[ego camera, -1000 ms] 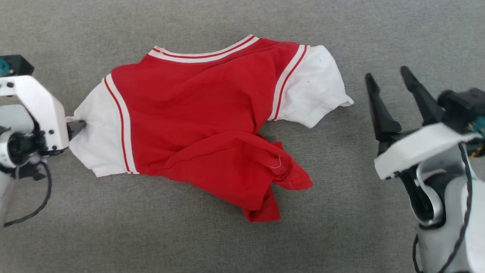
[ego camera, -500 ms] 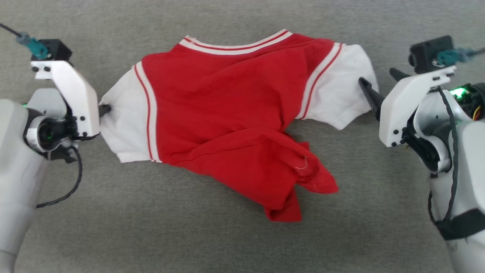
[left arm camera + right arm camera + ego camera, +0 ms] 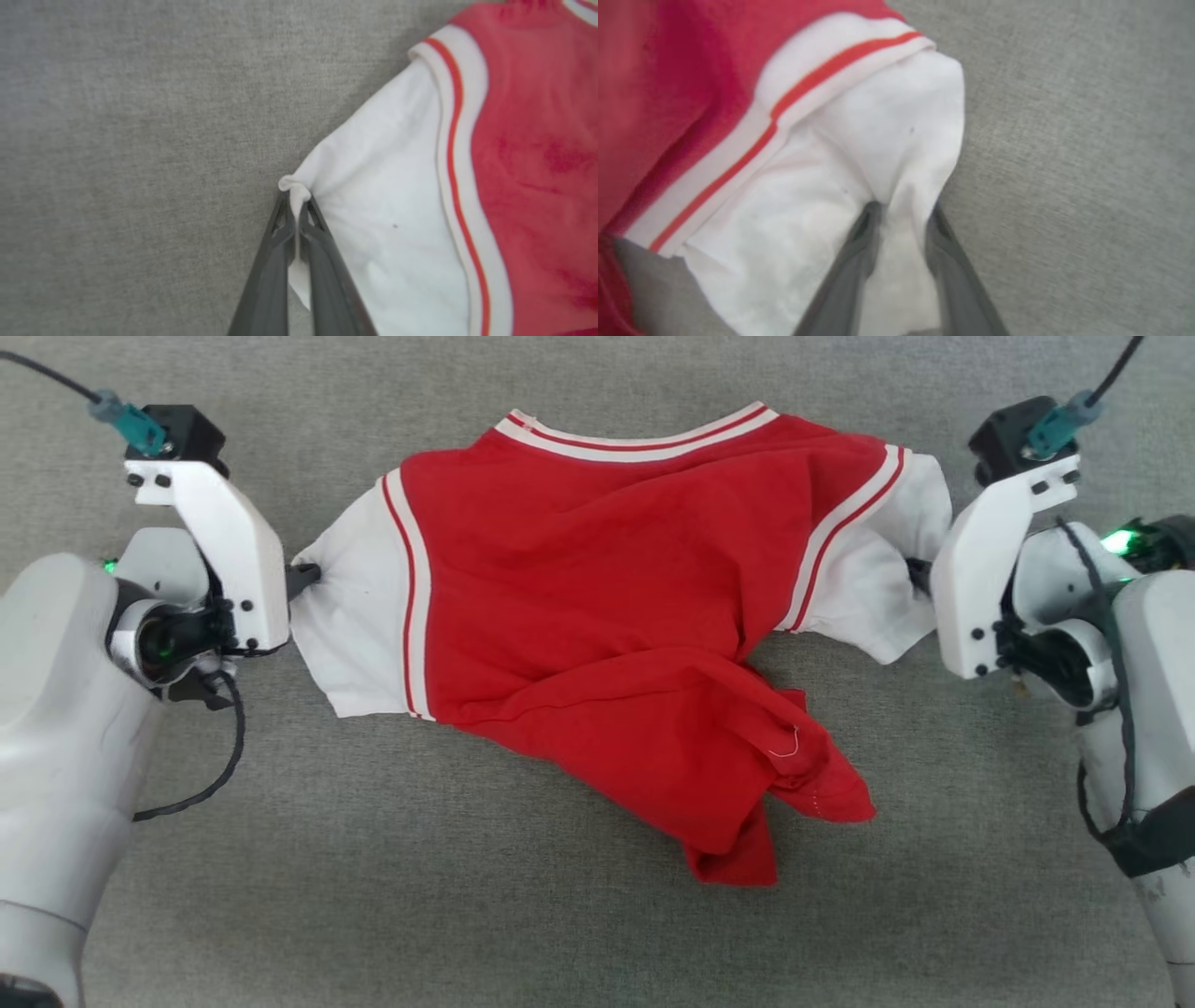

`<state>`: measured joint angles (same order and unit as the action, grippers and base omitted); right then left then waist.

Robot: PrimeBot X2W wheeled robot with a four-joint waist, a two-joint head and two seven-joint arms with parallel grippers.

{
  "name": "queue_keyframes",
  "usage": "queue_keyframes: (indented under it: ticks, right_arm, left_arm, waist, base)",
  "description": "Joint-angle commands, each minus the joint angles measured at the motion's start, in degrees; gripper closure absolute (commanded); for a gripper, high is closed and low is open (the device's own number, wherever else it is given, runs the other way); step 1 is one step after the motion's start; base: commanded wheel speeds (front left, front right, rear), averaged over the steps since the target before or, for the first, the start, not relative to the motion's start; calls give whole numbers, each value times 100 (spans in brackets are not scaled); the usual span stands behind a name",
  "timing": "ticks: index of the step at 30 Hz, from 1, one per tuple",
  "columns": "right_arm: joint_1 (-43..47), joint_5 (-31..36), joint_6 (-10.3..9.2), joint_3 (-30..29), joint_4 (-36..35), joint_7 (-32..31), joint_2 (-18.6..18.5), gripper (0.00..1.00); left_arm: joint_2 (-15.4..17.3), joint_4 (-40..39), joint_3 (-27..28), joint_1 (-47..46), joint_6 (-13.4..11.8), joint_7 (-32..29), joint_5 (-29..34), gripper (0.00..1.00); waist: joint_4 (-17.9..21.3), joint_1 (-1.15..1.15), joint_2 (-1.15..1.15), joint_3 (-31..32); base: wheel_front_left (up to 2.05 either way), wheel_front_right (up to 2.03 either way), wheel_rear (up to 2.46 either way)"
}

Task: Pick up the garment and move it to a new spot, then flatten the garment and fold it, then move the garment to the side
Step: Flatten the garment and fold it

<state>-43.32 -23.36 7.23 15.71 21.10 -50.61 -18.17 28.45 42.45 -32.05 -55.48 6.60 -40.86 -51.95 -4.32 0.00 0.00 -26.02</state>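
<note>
— Item one?
— Red jersey shirt (image 3: 597, 616), white short sleeves, striped trim. It lies rumpled on the grey woven surface (image 3: 373, 915), collar away from me, hem bunched toward me.
— Item two?
— My left gripper (image 3: 295, 203), clamped tight on the edge of one white sleeve.
— Item three?
— My right gripper (image 3: 901, 212), fingers apart, the other sleeve's cloth between them.

The ground was a grey woven surface (image 3: 523, 933), plain and flat. Light fell evenly on it, casting only soft, faint shadows.
</note>
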Motion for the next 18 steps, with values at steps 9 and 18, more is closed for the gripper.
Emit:
queue_keyframes:
  ticks: [9,18]
  right_arm:
    - [-430,-853,26,329,-603,46,-427,100]
    - [-968,-1011,25,272,-1094,369,-716,100]
  left_arm:
    - [129,-213,-95,-489,74,44,-9,100]
    - [532,-907,-4,-996,55,-21,86,100]
  waist:
    - [46,0,0,579]
    - [128,0,0,1197]
  base:
    - [0,0,0]
    - [0,0,0]
